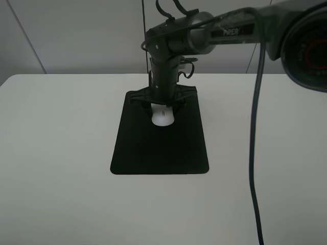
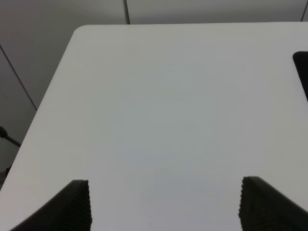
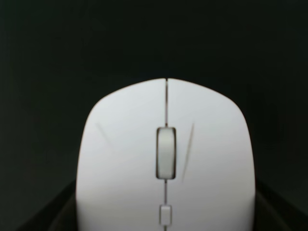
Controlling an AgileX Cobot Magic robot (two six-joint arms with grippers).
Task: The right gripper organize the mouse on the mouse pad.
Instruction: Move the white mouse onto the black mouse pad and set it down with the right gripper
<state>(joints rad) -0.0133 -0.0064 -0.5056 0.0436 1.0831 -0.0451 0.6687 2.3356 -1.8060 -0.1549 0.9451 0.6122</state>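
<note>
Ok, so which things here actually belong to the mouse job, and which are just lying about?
Part of the job:
- the mouse
- the mouse pad under it
- the right gripper, straddling the mouse

Just there:
- the left gripper, open over bare table
- the hanging cable

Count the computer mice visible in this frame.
1. The small white oval cordless mouse lies on the far half of the flat matte black rectangular mouse pad; no other shows.
</note>
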